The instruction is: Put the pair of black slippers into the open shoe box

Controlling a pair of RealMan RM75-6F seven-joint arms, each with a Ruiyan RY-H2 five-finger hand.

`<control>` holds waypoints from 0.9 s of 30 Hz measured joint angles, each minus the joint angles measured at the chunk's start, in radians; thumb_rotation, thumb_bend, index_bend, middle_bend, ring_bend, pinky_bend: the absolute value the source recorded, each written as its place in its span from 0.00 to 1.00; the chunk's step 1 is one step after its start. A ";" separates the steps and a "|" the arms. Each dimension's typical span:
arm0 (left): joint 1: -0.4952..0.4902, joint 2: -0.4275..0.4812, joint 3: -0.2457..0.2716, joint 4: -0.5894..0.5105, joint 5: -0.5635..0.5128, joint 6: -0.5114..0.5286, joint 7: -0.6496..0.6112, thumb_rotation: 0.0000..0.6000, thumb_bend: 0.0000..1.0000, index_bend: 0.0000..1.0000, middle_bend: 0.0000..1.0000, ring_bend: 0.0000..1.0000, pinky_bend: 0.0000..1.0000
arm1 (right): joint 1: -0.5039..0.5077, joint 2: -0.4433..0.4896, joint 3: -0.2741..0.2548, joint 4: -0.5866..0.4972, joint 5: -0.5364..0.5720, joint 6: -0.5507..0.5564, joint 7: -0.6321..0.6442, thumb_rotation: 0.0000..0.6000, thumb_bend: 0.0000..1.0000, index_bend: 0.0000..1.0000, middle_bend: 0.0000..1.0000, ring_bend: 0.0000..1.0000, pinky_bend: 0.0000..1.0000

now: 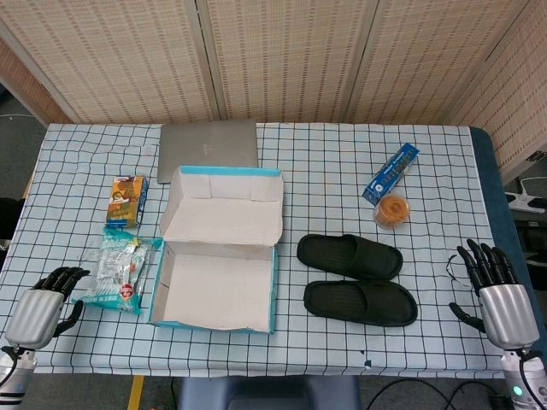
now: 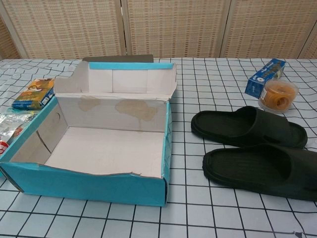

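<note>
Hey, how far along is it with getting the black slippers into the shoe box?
Nothing is done beyond setup: the shoe box lies open and empty. Both black slippers sit side by side on the table to its right. Nothing is in hand: the left robot hand and right robot hand hover near the table's edges, holding nothing. Both slippers are left to pick up and place.

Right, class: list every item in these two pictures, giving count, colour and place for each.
slippers: two, black, side by side, right of the box.
shoe box: one, teal outside, open and empty, lid folded back.
laptop: one, grey, closed, behind the box.
carton: one, orange and blue, left of the lid.
snack bag: one, clear and teal, left of the box.
long box: one, blue, far right.
tub: one, clear, orange contents, touching the long box.
left robot hand: black and silver, near left edge.
right robot hand: black and silver, near right edge, fingers spread.
</note>
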 measured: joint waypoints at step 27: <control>0.008 0.014 -0.003 -0.024 -0.025 -0.007 0.028 1.00 0.47 0.25 0.19 0.18 0.41 | 0.096 -0.016 -0.074 0.066 -0.070 -0.231 0.123 1.00 0.04 0.05 0.11 0.00 0.13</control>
